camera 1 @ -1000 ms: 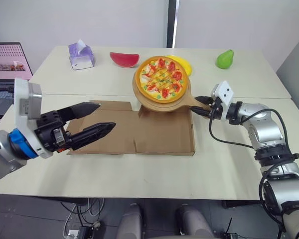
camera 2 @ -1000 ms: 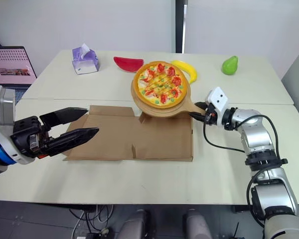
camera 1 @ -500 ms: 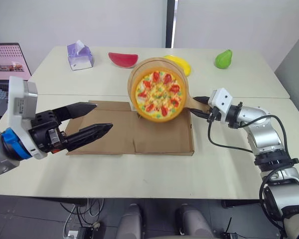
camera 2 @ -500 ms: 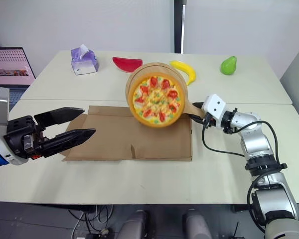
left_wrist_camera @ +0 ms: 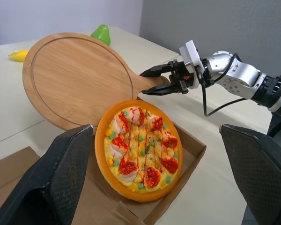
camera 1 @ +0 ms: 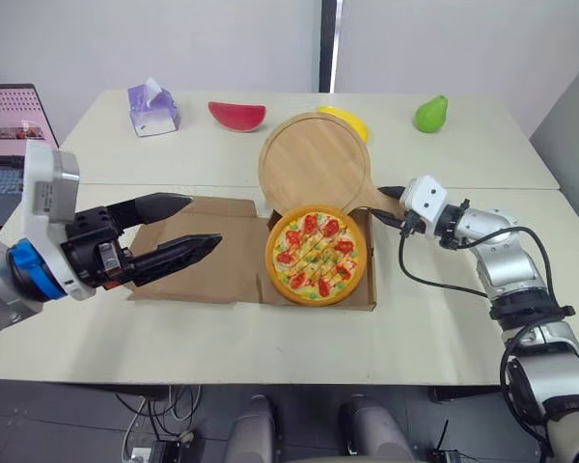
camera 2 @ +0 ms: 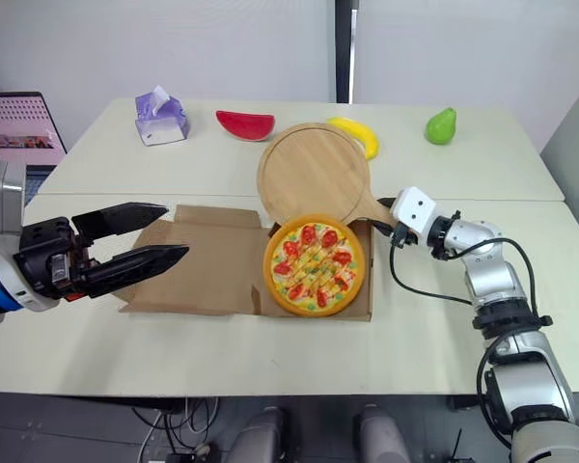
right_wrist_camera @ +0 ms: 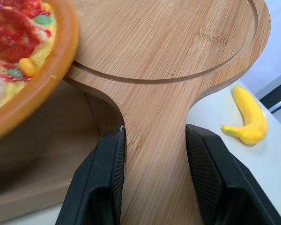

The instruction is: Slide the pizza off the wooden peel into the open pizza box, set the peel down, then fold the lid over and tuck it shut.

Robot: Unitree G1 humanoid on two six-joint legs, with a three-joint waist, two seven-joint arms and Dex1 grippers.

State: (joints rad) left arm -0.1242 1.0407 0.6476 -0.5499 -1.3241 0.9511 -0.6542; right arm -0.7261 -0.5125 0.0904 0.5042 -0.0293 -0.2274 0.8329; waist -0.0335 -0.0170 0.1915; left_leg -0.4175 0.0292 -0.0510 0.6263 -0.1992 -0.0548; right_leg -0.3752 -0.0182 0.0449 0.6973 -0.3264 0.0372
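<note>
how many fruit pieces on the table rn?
3, all along the far side: watermelon slice left of the raised peel, banana partly hidden behind it, green pear to its right.

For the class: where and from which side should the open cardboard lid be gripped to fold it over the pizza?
Grip the lid by its free outer edge from the robot's left: it lies flat, apparently hinged beside the pizza, and the open left end effector is nearest that edge.

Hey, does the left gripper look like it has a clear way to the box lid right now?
Probably yes. The left gripper is open beside the flat lid, with nothing between them. The peel, tilted up behind the pizza in the right gripper, might hinder folding it shut.
</note>
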